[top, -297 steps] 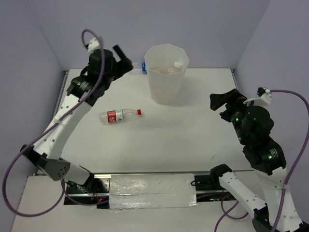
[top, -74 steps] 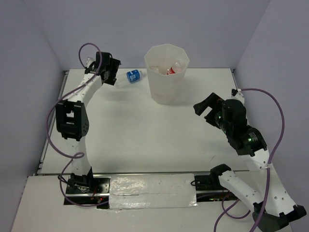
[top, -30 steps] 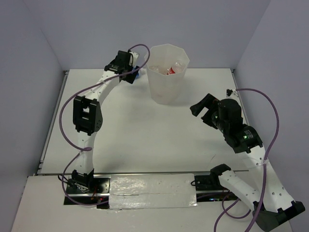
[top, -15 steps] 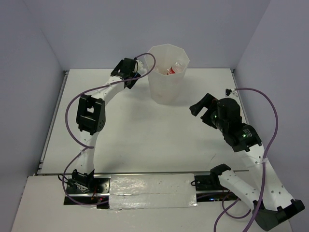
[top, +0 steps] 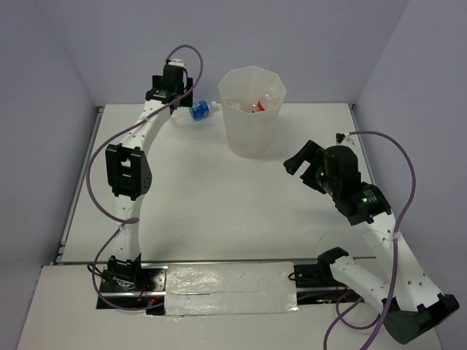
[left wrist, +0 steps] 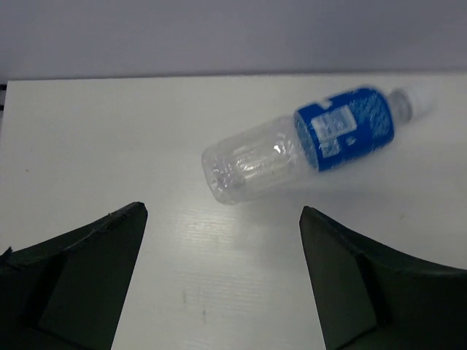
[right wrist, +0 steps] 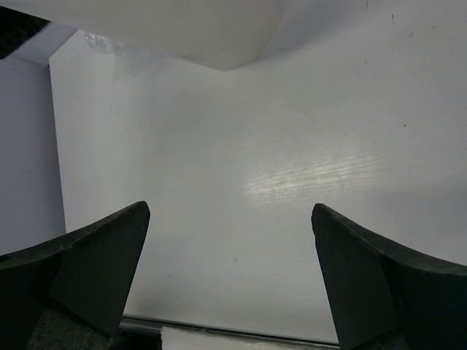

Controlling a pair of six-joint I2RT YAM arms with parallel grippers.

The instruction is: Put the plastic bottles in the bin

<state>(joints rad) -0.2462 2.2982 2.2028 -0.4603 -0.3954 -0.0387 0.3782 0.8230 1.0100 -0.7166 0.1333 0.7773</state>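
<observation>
1. Top view, change: the left gripper point(top: 174, 93) was found pulled back toward the far-left corner. Half a second earlier it had been over the blue-label bottle point(top: 198, 111). That bottle was uncovered again, in about the spot noted two and a half seconds before. The right gripper point(top: 300, 166) was only slightly shifted leftward.
2. Top view, counts: two arms, one bin point(top: 252, 135) and one bottle on the table point(top: 219, 211) were counted. Inside the bin a red-label bottle point(top: 257, 107) and a clear bottle point(top: 270, 97) were made out. The full number inside could not be counted.
3. Top view, room: the blue-label bottle was seen lying on its side near the table's back edge. It lay just beside the bin's left wall, cap toward it, and contact could not be told. The middle of the table between the arms was left open. The table was bordered by walls on the left, back and right.
4. Left wrist view: the jaws were spread wide and nothing was grasped. One bottle was seen lying ahead of the fingers point(left wrist: 80, 284), untouched, cap at upper right. The back wall point(left wrist: 219, 36) was seen close behind it.
5. Right wrist view: the jaws were spread wide, released, with nothing between them. The bin's base was seen at the top. Bare table was seen below, bounded by the left wall and the near edge.
</observation>
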